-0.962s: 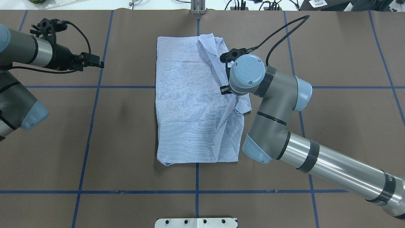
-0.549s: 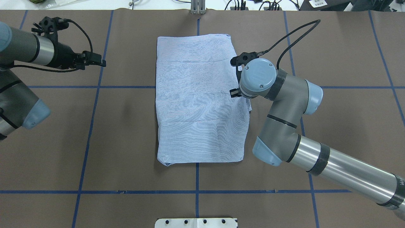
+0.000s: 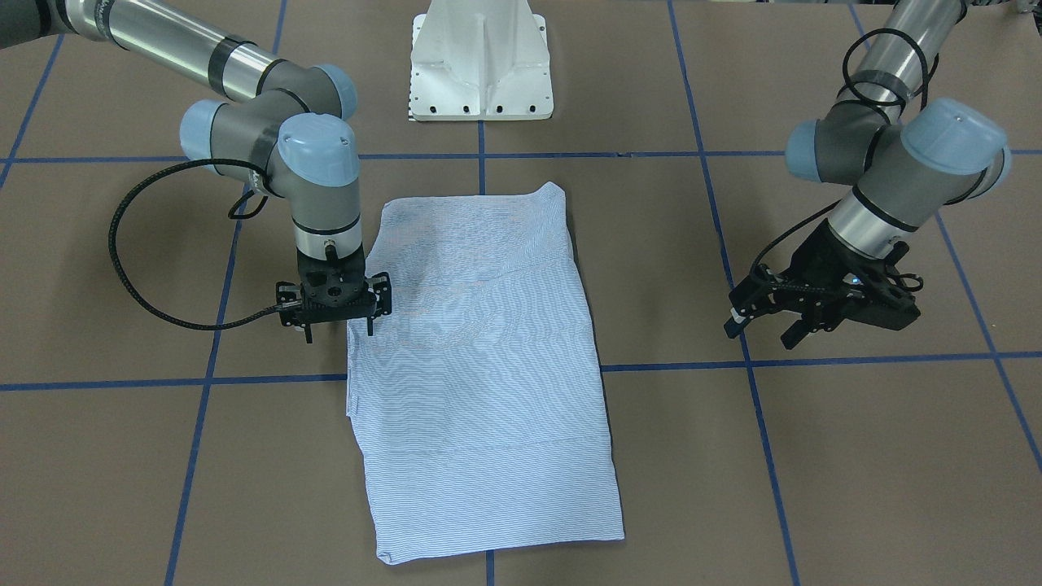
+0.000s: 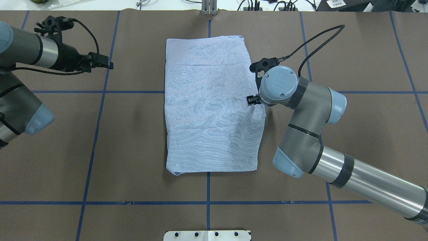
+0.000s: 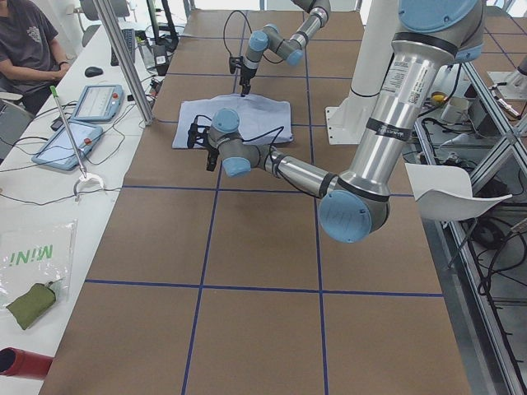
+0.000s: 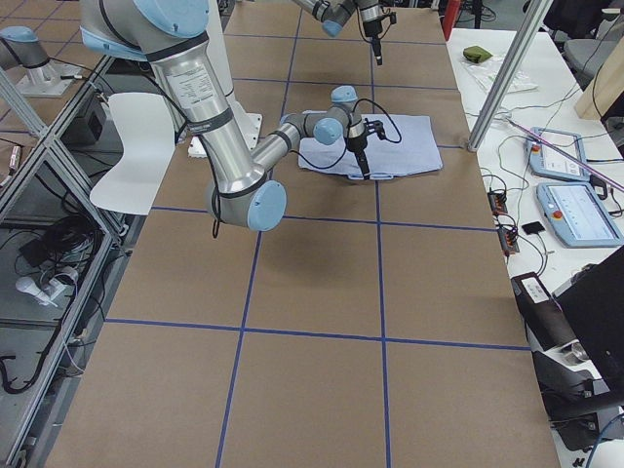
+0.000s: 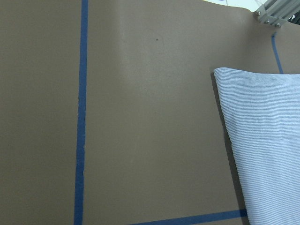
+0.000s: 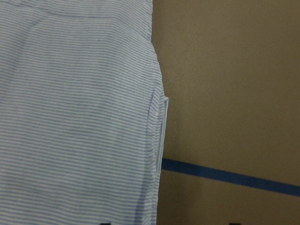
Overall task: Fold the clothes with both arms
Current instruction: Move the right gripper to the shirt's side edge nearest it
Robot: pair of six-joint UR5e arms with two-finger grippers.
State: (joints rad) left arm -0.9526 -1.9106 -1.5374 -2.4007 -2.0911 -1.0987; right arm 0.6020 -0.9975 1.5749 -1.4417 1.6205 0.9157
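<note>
The light blue striped shirt (image 4: pixel 210 107) lies flat, folded into a tall rectangle, in the middle of the brown table; it also shows in the front view (image 3: pixel 480 382). My right gripper (image 3: pixel 339 328) points straight down, open and empty, just over the shirt's right edge. The right wrist view shows that edge of the shirt (image 8: pixel 79 117) with a small hem sticking out. My left gripper (image 3: pixel 763 328) is open and empty, hovering well off the shirt's left side (image 4: pixel 100 62). The left wrist view shows the shirt's far left corner (image 7: pixel 262 140).
The white pedestal base (image 3: pixel 480 65) stands at the robot's side of the table. Blue tape lines (image 4: pixel 208 187) grid the brown cover. An aluminium post (image 5: pixel 123 58), tablets (image 5: pixel 97 100) and a seated person (image 5: pixel 29 41) are beyond the far edge.
The shirt's right flap, bunched and raised under my right gripper a second ago, now lies flat. My right gripper has let go and moved right to the shirt's edge. My left gripper shifted slightly.
</note>
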